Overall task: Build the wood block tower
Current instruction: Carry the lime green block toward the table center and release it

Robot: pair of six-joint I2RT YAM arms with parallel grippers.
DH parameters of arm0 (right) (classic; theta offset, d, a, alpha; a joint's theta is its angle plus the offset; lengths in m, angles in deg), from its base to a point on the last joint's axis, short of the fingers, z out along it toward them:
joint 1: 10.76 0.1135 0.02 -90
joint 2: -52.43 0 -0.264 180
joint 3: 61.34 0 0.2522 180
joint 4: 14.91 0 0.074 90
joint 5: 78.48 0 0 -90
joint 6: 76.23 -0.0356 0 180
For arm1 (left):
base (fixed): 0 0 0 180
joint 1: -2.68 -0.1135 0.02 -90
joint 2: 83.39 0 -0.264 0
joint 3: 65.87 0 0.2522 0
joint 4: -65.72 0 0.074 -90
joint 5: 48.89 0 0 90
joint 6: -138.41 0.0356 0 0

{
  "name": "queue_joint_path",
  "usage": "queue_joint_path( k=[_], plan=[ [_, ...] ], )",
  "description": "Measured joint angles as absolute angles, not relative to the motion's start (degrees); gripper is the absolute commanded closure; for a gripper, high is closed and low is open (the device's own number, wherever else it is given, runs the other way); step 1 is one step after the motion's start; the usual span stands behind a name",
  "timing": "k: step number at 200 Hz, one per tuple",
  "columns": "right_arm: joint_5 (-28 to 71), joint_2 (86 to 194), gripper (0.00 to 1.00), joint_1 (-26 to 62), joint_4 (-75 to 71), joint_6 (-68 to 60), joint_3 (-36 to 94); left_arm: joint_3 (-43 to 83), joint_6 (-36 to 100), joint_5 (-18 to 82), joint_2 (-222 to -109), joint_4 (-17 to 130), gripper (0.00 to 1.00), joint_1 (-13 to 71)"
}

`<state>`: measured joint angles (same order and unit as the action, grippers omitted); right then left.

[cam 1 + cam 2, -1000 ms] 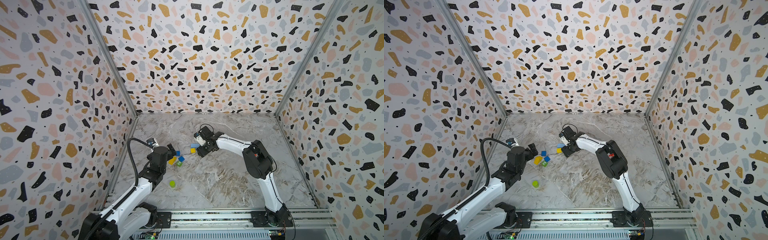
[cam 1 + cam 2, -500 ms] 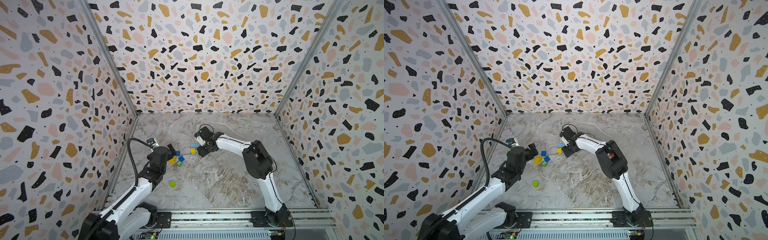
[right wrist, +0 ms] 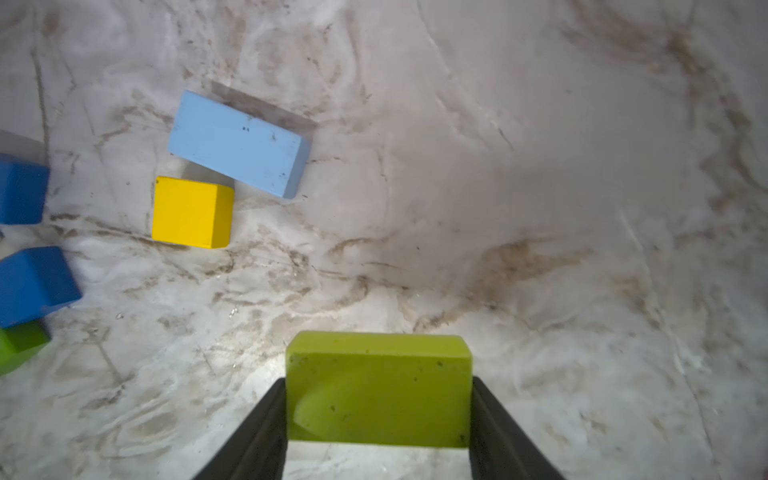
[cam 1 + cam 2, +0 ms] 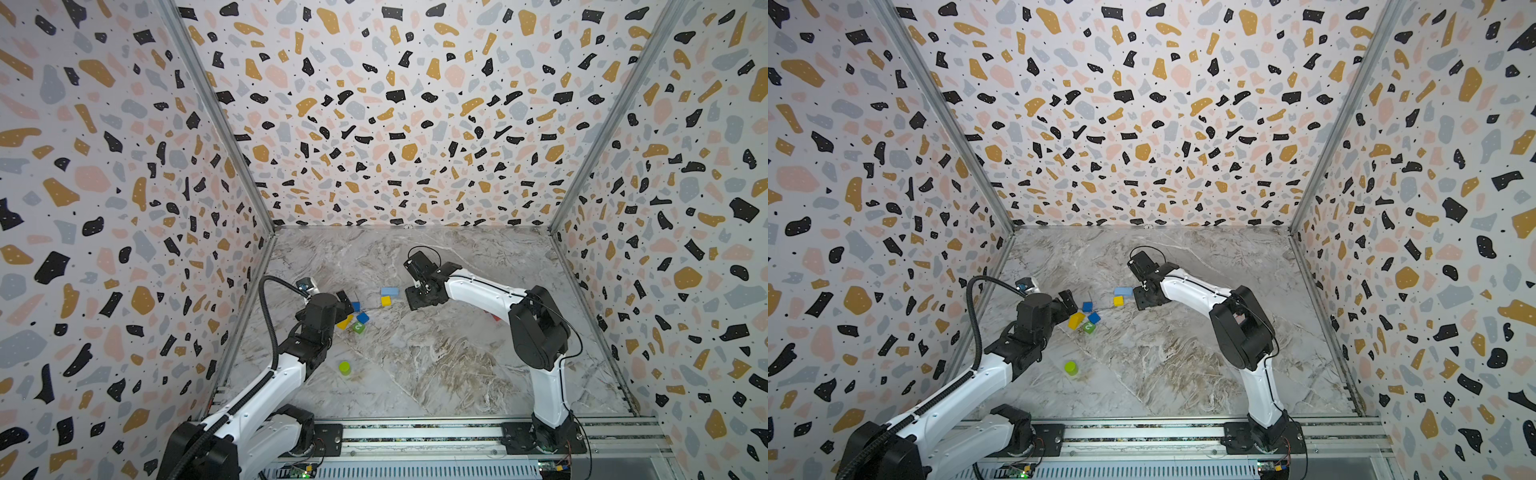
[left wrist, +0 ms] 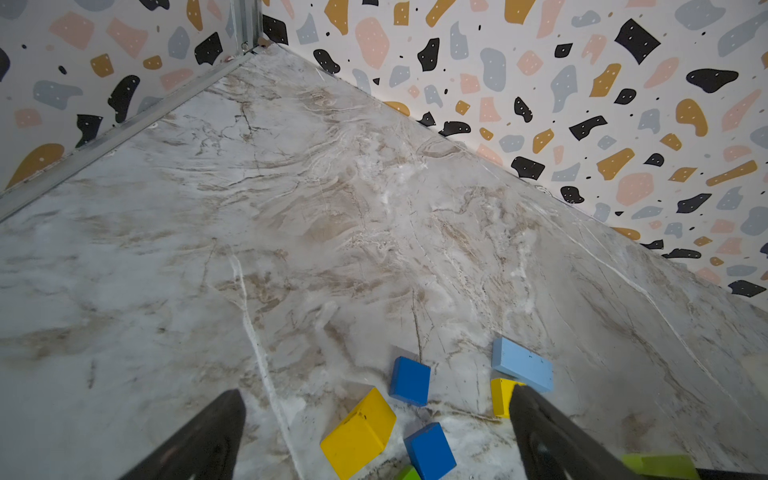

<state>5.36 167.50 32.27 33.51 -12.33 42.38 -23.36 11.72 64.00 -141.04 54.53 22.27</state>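
Observation:
In the right wrist view my right gripper [image 3: 378, 382] is shut on a lime-green bar [image 3: 378, 395], held low over the marble floor; in both top views the gripper [image 4: 419, 298] hides it. Loose wood blocks lie left of it: a light blue bar [image 4: 389, 291], a yellow cube [image 4: 385, 301], two blue cubes [image 4: 355, 306] [image 4: 363, 318], a tilted yellow block [image 4: 345, 322], a green cube [image 4: 358, 328] and a lime cylinder [image 4: 344, 367]. My left gripper [image 5: 374, 395] stands open over the yellow block [image 5: 357, 436]. The wood block tower is out of view.
A red block [image 4: 496, 318] peeks out behind the right arm's elbow. Patterned walls close the marble floor [image 4: 436, 365] on three sides. A metal rail [image 4: 415, 434] with both arm bases runs along the front edge.
The right gripper's jaws have drawn in slightly onto the lime-green bar. The right gripper has risen a little and moved sideways; the left arm and the loose blocks stay where they were.

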Motion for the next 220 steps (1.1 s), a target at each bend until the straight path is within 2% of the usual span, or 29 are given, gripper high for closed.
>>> queue_joint_path(
  k=[62,157,182,220],
  plan=[
    [1.63,162.27,0.57,32.22,34.03,-24.4,32.5,-23.31,11.72,61.73,-143.64,54.42,0.0,22.27],
    [0.77,161.22,0.53,31.57,30.51,-29.93,25.17,-23.34,11.72,60.48,-143.57,54.51,0.0,22.27],
    [1.19,161.22,0.49,31.28,29.6,-30.17,24.41,-23.31,11.72,60.46,-143.57,54.51,0.0,22.27],
    [1.45,161.22,0.38,31.06,28.61,-30.17,24.37,-23.31,11.72,60.48,-143.57,54.51,0.0,22.27]
  ],
)
